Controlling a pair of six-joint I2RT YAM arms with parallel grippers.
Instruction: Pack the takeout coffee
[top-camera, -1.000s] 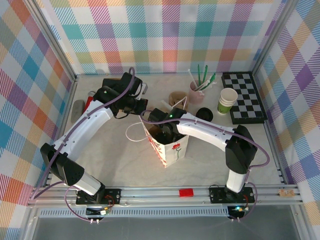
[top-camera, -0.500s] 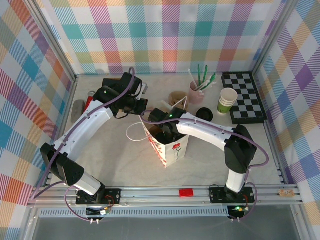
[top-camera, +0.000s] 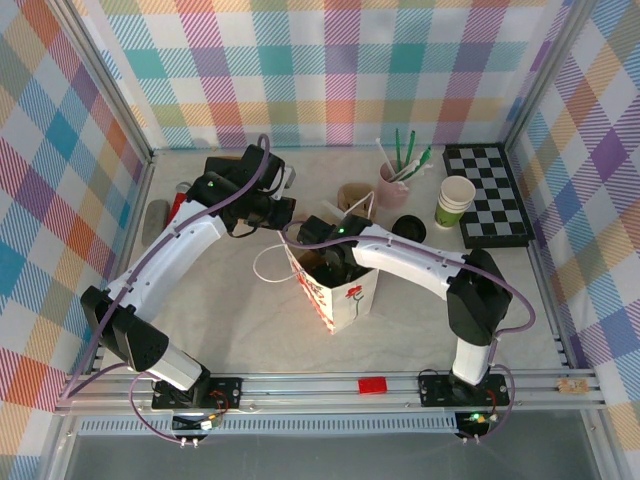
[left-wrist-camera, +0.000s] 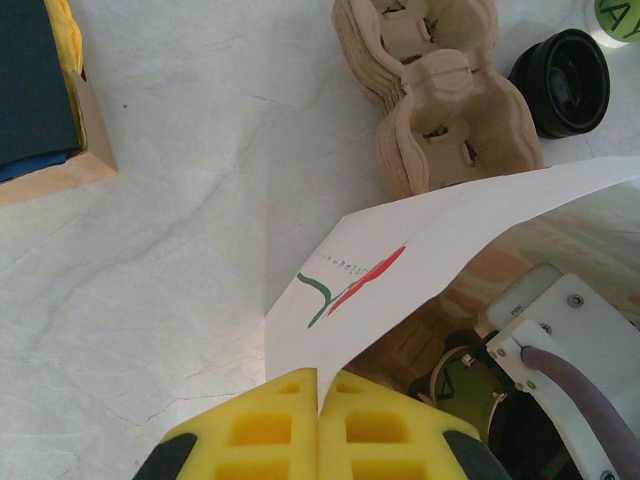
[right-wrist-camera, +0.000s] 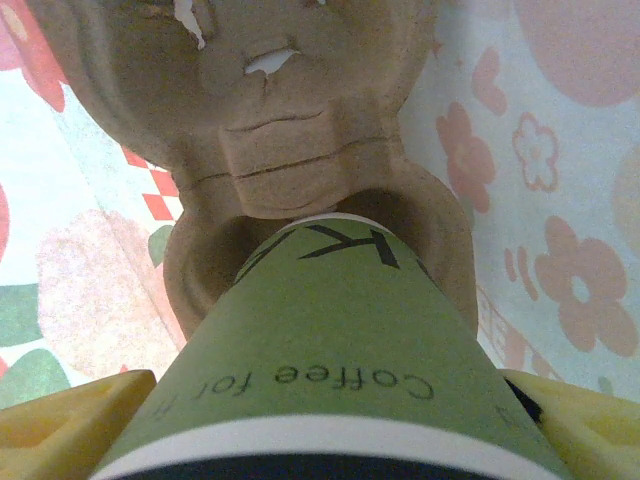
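Inside the white paper bag (top-camera: 340, 297), right gripper (right-wrist-camera: 322, 430) clamps the green paper coffee cup (right-wrist-camera: 330, 330).
Cup sits over brown pulp carrier (right-wrist-camera: 300, 150); left gripper (left-wrist-camera: 318, 415) pinches bag rim.

- The takeout coffee (right-wrist-camera: 330, 330) is a green-sided paper cup printed "Coffee for" in dark letters, with a white band and a black lid edge at its top.
- It stands inside the white paper bag (right-wrist-camera: 540, 150), clamped at both sides by the right gripper (right-wrist-camera: 320, 410).
- Its base meets a socket of the brown pulp carrier (right-wrist-camera: 290, 110); whether it is seated cannot be told.
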